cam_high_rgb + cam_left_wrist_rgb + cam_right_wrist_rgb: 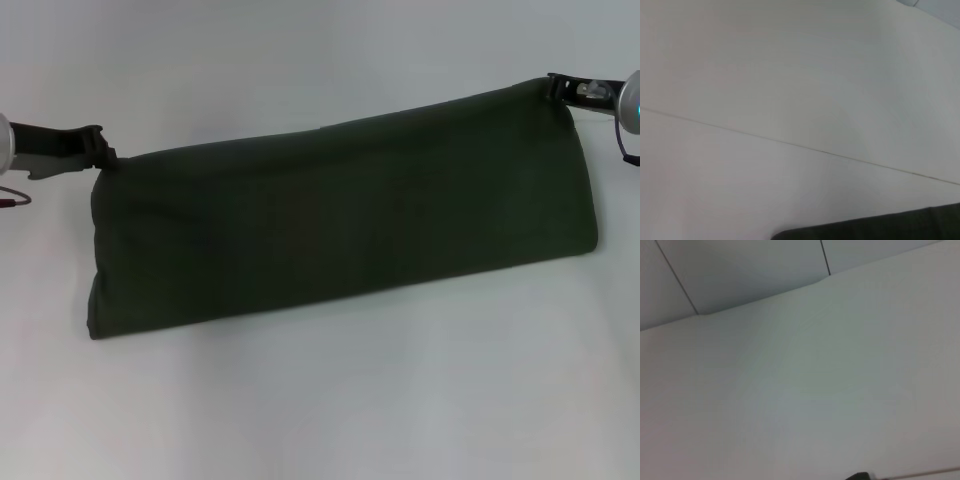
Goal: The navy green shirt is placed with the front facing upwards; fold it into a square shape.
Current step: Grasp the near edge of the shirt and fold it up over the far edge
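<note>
The navy green shirt (340, 215) is a long dark olive band stretched across the white table (320, 400), with no lettering or collar showing. My left gripper (103, 153) is shut on its upper left corner. At the upper right corner, my right gripper (556, 88) is shut on the cloth. The top edge runs taut between the two grippers, higher on the right. The bottom fold rests on the table. A strip of the shirt (880, 227) shows in the left wrist view.
Bare white tabletop lies in front of and behind the shirt. A thin seam (800, 146) crosses the table in the left wrist view. Grey wall panels (740, 270) stand beyond the table's far edge in the right wrist view.
</note>
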{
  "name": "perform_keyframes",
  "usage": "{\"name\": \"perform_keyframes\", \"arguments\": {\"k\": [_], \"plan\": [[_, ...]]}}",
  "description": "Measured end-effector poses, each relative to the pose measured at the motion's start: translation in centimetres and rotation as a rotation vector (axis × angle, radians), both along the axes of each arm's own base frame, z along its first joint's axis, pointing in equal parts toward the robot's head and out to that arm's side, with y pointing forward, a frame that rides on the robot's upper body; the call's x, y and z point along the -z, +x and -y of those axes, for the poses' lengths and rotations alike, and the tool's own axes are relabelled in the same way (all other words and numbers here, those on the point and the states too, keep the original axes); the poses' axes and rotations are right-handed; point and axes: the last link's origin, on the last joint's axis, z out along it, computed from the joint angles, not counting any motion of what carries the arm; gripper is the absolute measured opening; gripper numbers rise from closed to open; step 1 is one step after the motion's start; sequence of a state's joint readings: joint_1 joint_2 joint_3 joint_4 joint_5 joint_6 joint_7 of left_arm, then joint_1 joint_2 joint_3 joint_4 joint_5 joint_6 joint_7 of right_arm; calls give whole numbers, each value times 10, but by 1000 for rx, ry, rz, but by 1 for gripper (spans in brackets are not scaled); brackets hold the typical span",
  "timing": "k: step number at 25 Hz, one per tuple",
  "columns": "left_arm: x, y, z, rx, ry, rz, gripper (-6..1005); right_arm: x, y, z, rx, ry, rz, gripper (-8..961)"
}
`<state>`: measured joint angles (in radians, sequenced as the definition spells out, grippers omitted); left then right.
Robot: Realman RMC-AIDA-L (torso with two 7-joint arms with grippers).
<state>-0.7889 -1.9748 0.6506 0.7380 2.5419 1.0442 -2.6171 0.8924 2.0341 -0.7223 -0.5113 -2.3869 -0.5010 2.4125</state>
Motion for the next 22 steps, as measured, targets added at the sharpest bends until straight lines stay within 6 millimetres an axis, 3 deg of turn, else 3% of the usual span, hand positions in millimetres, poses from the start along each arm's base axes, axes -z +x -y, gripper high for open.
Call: {"name": "perform_keyframes", "arguments": {"k": [14,21,22], "plan": [[1,1,-2,3,35,5,1,7,-8,-3,-19,-9,24,44],[-1,-2,-4,-25,80,24,65,2,-8,-6,-20,-11,32,45],[0,-3,-4,-30,85,27,74,0,-8,-6,-20,-8,34,79]]}}
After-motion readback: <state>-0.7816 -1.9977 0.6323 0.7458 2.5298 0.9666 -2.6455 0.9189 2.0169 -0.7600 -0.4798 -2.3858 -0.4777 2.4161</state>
